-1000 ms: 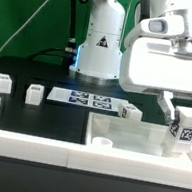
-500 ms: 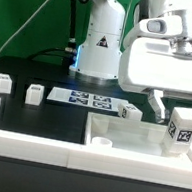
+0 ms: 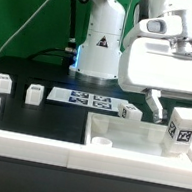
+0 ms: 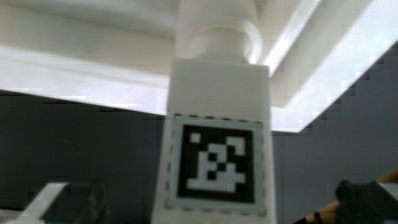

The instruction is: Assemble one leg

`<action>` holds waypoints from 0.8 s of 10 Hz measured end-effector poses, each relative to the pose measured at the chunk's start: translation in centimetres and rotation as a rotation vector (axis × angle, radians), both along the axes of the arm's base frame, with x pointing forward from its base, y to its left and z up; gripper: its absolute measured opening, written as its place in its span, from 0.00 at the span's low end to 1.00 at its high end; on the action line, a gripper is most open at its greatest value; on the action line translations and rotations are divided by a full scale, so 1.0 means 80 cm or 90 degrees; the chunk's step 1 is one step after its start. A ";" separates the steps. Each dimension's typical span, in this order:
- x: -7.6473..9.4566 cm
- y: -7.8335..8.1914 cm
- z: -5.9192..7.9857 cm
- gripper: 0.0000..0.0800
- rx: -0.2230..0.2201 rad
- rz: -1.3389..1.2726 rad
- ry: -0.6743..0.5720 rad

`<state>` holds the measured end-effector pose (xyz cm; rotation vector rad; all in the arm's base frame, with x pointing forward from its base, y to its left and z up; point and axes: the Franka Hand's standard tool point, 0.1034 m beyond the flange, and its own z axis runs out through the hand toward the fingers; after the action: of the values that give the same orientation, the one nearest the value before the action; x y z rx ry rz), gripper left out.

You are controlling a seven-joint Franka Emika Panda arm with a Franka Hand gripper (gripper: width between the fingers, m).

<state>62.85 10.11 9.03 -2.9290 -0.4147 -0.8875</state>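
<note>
Since one second ago the gripper point(image 3: 174, 105) has released the leg point(image 3: 183, 128); its fingers point(image 3: 155, 100) now stand apart on either side. That leg stands upright at the tabletop's point(image 3: 127, 142) corner, exterior view's right.

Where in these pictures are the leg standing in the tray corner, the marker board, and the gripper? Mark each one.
leg point(image 3: 184, 127): exterior view, on its tagged face.
marker board point(image 3: 83, 100): exterior view, on its flat top among the tags.
gripper point(image 3: 178, 103): exterior view, midway between its open fingertips.
</note>
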 end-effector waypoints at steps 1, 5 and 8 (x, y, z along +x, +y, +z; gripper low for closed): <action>0.006 -0.007 0.019 0.81 -0.004 -0.001 0.005; 0.007 -0.009 0.021 0.81 -0.007 0.003 0.026; 0.009 -0.006 0.006 0.81 -0.009 0.018 0.172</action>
<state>63.57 9.65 9.47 -2.9876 -0.4425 -0.4758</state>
